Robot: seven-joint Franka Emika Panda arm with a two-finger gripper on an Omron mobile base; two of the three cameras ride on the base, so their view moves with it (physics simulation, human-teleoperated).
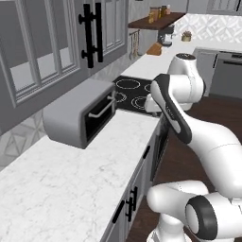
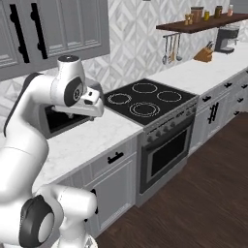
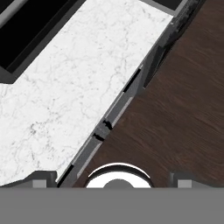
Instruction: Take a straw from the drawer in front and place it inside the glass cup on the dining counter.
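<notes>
Grey drawer (image 2: 115,158) shut beside the stove (image 2: 145,100); gripper (image 3: 112,179) hovers above it, fingers apart and empty, presumably positioned for reaching the handle.

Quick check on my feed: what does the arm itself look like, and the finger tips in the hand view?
The arm is glossy white with rounded, tube-like segments and dark grey to black bands and caps at the joints. No cables show. In the hand view the gripper has two small, blocky dark grey finger tips.
</notes>
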